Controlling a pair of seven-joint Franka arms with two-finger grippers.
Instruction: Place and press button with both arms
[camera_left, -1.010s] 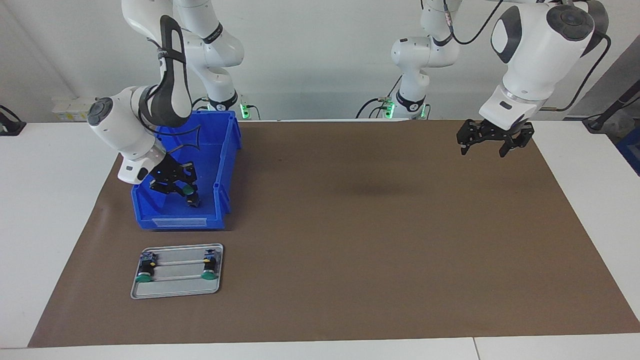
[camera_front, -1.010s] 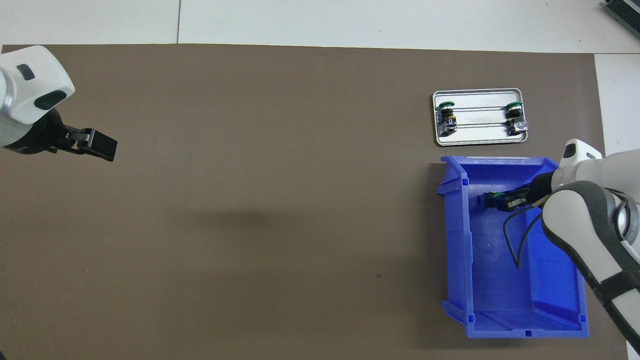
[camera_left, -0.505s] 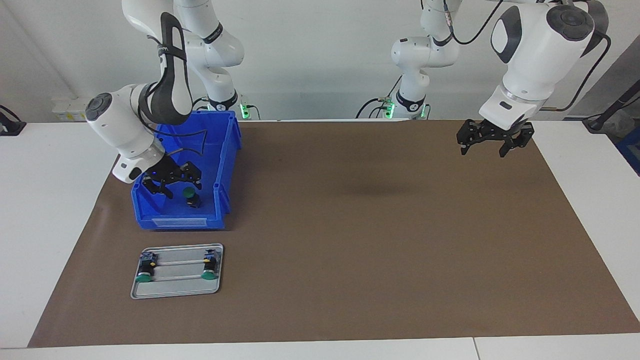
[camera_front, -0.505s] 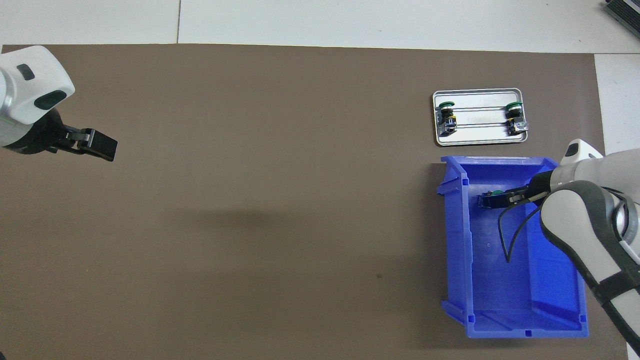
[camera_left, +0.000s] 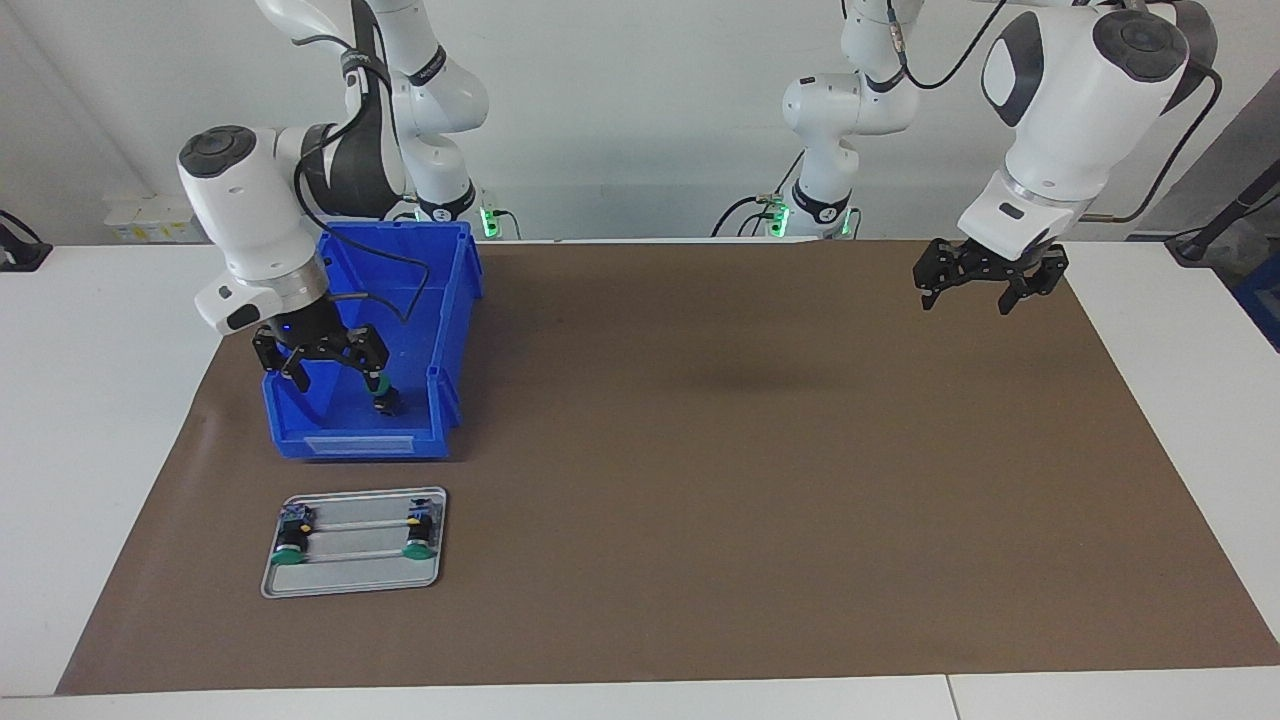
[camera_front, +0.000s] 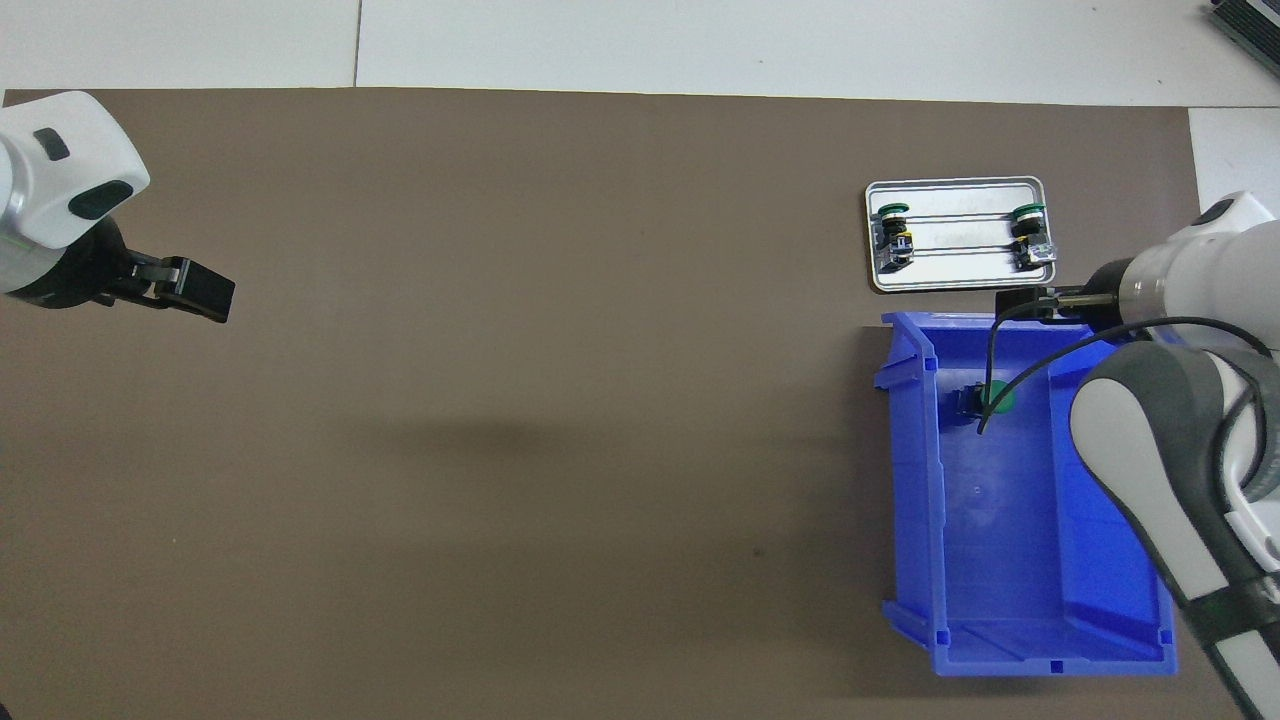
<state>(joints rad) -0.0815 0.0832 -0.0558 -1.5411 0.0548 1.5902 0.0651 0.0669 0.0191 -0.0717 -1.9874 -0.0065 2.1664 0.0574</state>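
The right gripper and its cable half-hide your button — it lies on the bin floor, seemingly on its side. Your right arm bends down over the bin's end farther from the robots; the right gripper hangs spread wide, empty, high above the button and off to its side. The left gripper waits open over the mat. Farther out, the tray holds two more buttons.

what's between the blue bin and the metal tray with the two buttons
Only a bare strip of brown table mat separates the blue plastic bin from the shallow silver metal tray; the overhead view shows it, partly covered by the raised right end effector.
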